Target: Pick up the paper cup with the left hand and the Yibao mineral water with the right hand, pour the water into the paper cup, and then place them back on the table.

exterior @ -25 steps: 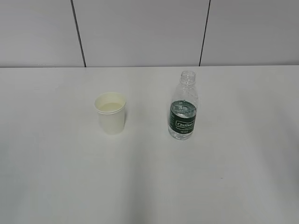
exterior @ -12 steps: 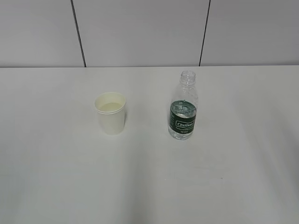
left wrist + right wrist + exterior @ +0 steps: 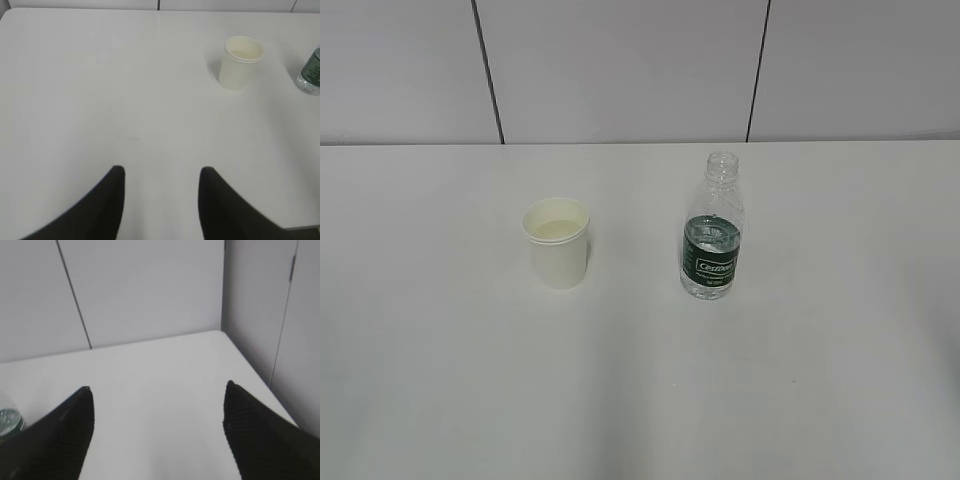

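White tabletop fills most of what I see, and I call it the table (image 3: 640,400); its near part is bare in the exterior view, with neither arm reaching into that picture. On my left wrist feed, the left hand (image 3: 160,175) sits low at the bottom edge, its two black fingers (image 3: 112,200) spread apart with plain table between them and nothing pinched. Farther out on that feed, up and to the right, I see the paper cup (image 3: 240,62) standing upright and well clear of the fingers, and at the right border a sliver of the Yibao mineral water (image 3: 311,75). On my right wrist feed, the right hand (image 3: 157,392) has its fingertips (image 3: 240,415) set wide, empty, with only table surface in the gap; the bottle's green label just peeks in at the lower left edge. From the exterior camera, the paper cup (image 3: 558,243) stands left of centre with pale liquid visible inside near the rim, and the Yibao mineral water (image 3: 712,240) stands upright to its right, capless, with water sitting about level with the top of its dark green label. The two are near each other but not touching. Behind them the table ends at a grey panelled wall (image 3: 620,70) crossed by two dark vertical seams.
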Robot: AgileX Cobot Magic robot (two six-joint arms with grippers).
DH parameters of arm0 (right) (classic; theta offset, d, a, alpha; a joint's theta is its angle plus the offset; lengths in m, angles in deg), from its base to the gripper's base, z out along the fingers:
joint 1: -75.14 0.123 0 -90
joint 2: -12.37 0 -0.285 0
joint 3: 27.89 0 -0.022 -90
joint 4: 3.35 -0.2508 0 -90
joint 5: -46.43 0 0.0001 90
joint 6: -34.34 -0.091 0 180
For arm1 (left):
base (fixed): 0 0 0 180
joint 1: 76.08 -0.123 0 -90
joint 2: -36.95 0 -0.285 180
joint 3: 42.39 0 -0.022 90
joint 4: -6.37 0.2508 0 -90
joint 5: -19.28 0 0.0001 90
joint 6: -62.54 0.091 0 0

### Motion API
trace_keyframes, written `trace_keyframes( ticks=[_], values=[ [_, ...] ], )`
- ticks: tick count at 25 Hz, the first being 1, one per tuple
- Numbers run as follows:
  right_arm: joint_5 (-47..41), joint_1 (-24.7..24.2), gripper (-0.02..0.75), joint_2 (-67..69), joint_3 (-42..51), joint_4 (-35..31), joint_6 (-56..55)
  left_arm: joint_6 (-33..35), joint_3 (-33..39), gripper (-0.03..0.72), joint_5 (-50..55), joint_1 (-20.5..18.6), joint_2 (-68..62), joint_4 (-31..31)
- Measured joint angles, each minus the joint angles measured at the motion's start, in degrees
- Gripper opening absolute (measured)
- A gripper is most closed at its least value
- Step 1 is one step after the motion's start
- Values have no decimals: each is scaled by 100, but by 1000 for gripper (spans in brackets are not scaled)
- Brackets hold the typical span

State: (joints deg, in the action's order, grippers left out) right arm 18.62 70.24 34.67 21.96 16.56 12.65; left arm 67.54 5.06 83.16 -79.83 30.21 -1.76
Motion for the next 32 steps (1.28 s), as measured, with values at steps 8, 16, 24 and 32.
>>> trace_keyframes(
  ticks=[8,16,24,32],
  values=[
    [-1611,0,592,-312,-192,-1991,2424,0,0,349,-4,0,0,0],
    [-2773,0,592,-1255,-196,-2029,2541,0,0,349,-4,0,0,0],
    [-3544,0,592,-1547,-187,-1700,2517,0,0,342,-7,0,0,-1],
    [-3729,10,592,-1547,-114,-1639,2549,0,0,340,-6,0,0,-12]
  ],
)
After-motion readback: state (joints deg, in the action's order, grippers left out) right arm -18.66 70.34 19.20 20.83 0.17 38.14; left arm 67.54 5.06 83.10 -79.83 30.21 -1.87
